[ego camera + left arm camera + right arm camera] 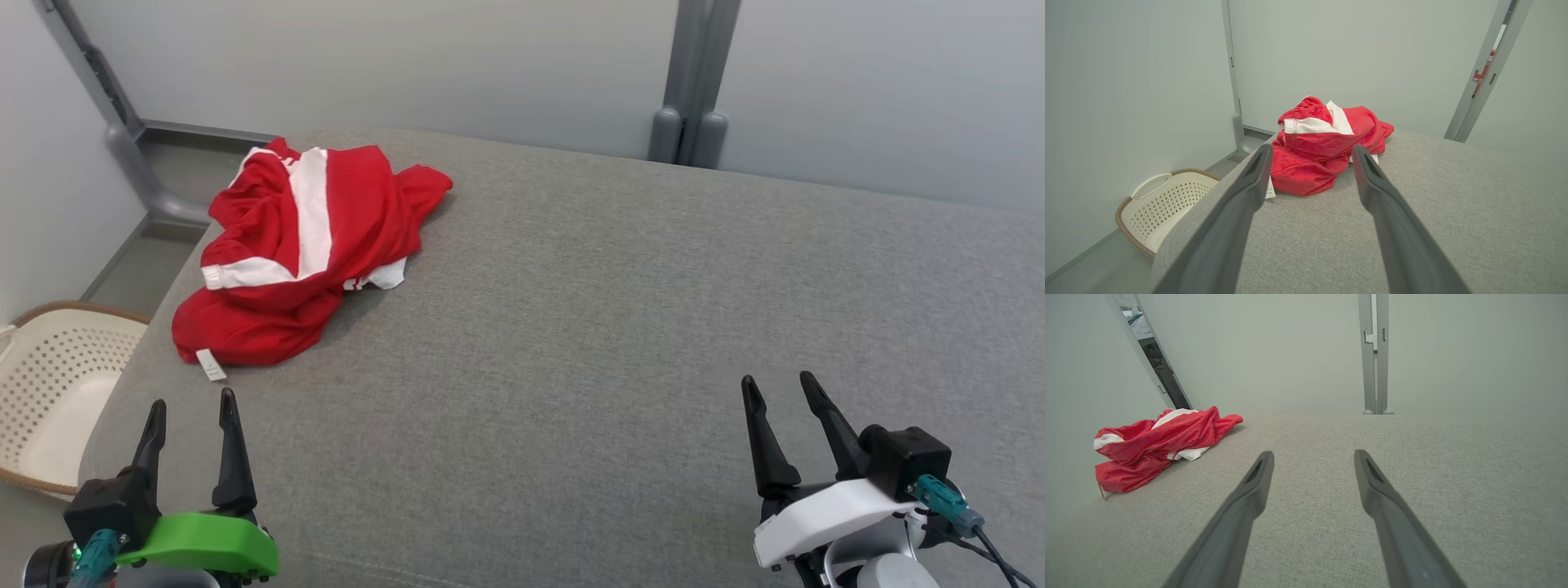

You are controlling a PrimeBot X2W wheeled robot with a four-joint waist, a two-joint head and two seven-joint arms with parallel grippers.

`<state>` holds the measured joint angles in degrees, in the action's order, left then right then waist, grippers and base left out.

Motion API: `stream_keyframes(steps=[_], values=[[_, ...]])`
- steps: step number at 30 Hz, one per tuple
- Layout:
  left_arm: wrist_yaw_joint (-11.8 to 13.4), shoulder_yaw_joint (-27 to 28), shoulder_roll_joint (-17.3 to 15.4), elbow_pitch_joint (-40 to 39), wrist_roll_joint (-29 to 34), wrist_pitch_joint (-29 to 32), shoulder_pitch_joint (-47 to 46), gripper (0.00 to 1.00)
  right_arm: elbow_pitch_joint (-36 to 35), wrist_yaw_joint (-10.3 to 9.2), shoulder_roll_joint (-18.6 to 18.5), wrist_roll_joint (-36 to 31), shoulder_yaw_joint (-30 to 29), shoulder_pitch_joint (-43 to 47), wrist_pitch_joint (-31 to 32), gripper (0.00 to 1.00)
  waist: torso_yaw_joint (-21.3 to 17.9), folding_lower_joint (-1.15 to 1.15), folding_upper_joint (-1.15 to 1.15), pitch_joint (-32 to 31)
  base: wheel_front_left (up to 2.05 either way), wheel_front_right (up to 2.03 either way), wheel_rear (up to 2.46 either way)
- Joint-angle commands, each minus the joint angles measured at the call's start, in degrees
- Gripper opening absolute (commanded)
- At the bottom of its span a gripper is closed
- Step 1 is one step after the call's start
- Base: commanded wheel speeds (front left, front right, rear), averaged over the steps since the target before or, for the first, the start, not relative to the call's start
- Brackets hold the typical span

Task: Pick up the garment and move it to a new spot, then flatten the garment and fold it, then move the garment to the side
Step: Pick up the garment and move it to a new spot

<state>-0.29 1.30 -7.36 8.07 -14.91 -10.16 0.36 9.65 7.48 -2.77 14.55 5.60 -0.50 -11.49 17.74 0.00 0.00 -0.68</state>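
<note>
The red garment (286,245) with white stripes lies in a crumpled heap on the far left corner of the grey bed (620,327). It sits close to the bed's left edge and back edge. A small white tag (211,364) sticks out of the heap on the near side. The words on the tag are too small to read. In the left wrist view, a red sign (1480,75) hangs on the grey door frame, and its writing is too small to read as well.

The left gripper (192,400) is wide open and holds nothing. It hangs over the near left part of the bed and points at the garment, a little way short of the tag. The right gripper (777,378) is wide open too, with nothing in it. It is over the near right part of the bed, far from the garment.

The middle and right of the bed are bare grey cloth. A cream basket (49,384) with holes stands on the floor next to the bed's left edge.
</note>
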Motion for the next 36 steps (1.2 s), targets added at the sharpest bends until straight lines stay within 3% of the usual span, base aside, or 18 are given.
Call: stream_keyframes(steps=[1,8,18,28,36], values=[[0.3,0.1,-0.5,0.0,-0.4,-0.1,0.7,1.00,0.3,0.03,-0.2,0.6,0.1,0.0,-0.3,1.00,3.1,0.00,0.00,0.3,0.00,0.00,0.00],[1.1,0.5,-0.8,-0.8,-0.9,0.2,1.5,1.00,1.0,0.03,-0.2,0.7,0.8,-0.5,-0.7,1.00,6.3,0.00,0.00,0.3,0.00,0.00,0.00],[1.5,0.7,-0.9,-0.3,-1.3,-0.4,1.9,1.00,1.3,0.03,-0.2,0.2,1.3,-0.9,-0.5,1.00,6.7,0.00,0.00,0.7,0.00,0.00,0.00],[0.3,0.5,-2.4,1.1,-2.1,-0.6,-3.4,1.00,0.6,0.03,-0.2,-1.2,0.9,-2.6,0.5,1.00,3.4,0.00,0.00,3.6,0.00,0.00,0.00],[-1.6,1.6,-6.0,2.9,-3.4,-0.6,-15.3,1.00,-1.9,0.03,-0.3,-3.9,-0.6,-5.3,2.3,1.00,-2.7,0.00,0.00,10.6,0.00,0.00,0.00]])
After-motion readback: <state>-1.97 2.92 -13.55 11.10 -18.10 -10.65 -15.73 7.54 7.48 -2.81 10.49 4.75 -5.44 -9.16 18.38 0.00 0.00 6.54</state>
